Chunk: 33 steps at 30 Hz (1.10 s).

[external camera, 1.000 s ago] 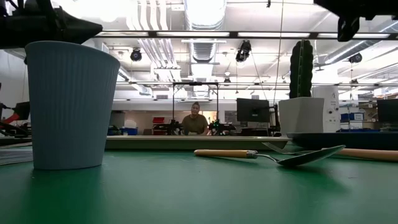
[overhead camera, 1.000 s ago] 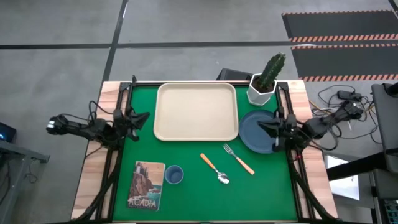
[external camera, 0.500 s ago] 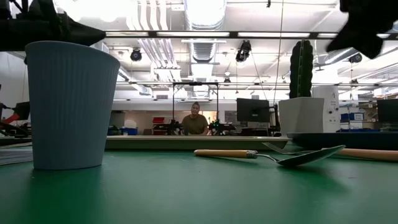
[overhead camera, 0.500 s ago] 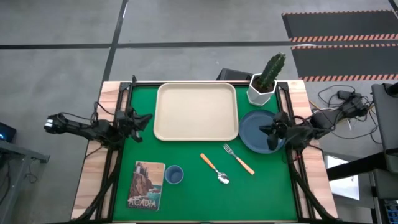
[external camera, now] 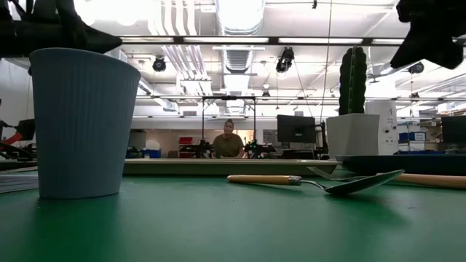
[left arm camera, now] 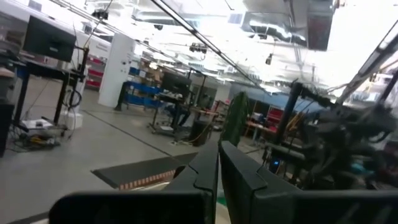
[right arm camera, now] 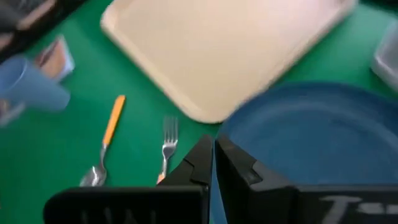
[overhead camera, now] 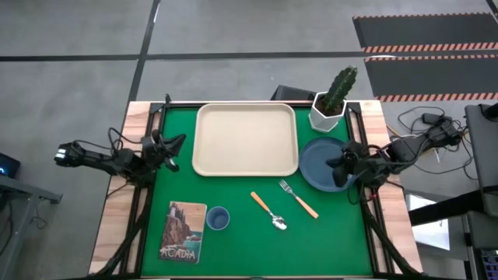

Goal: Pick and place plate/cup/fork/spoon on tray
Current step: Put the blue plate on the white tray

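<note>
At the near edge of the green surface [overhead camera: 233, 249] a book [overhead camera: 183, 231] reading "ACADIA" lies just beside the cup [overhead camera: 218, 218], with the spoon [overhead camera: 269, 211] and fork [overhead camera: 299, 198] beyond. Farther back, the right gripper [overhead camera: 333, 167], fingers seemingly pressed together, hangs over the plate [overhead camera: 317, 159] just right of the bare tray [overhead camera: 245, 138]. The left gripper [overhead camera: 174, 143], also closed, waits left of the tray.
</note>
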### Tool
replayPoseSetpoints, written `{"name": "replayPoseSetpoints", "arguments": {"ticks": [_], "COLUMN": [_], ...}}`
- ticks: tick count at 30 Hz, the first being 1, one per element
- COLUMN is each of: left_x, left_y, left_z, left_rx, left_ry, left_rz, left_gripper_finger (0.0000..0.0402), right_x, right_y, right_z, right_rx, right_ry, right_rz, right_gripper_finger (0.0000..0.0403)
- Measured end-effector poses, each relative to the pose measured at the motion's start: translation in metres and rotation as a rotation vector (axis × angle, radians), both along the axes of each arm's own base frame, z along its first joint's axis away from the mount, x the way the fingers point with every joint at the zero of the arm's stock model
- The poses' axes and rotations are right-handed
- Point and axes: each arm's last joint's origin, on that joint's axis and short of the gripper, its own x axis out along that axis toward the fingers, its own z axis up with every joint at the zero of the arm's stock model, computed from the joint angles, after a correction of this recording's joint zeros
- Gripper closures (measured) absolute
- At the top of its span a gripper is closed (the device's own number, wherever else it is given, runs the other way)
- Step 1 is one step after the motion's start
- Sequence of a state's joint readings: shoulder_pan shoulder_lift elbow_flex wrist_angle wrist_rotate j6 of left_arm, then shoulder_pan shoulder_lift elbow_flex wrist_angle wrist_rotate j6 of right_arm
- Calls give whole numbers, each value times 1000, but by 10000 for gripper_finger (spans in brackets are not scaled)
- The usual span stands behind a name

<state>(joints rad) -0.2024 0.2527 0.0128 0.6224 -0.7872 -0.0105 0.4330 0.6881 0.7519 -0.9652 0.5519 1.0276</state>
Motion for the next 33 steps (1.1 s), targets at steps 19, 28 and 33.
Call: {"name": "replayPoseSetpoints", "arguments": {"ticks": [19,28,33], "left_x": [10,14,14], "left_y": [-3,-4,-4], "left_z": [-15,-19,-18], "left_rx": [-128,-168,-146], "left_ry": [48,55,65], "left_rz": [-73,-85,-75], "left_gripper_finger": [402,402,402], "right_x": [55,67,69], "right_y": [30,32,33], "right_z": [-32,-50,-50], "right_rx": [-117,-181,-149], "right_ry": [415,471,422], "right_rz": [416,294,261], "right_gripper_finger": [394,393,381]}}
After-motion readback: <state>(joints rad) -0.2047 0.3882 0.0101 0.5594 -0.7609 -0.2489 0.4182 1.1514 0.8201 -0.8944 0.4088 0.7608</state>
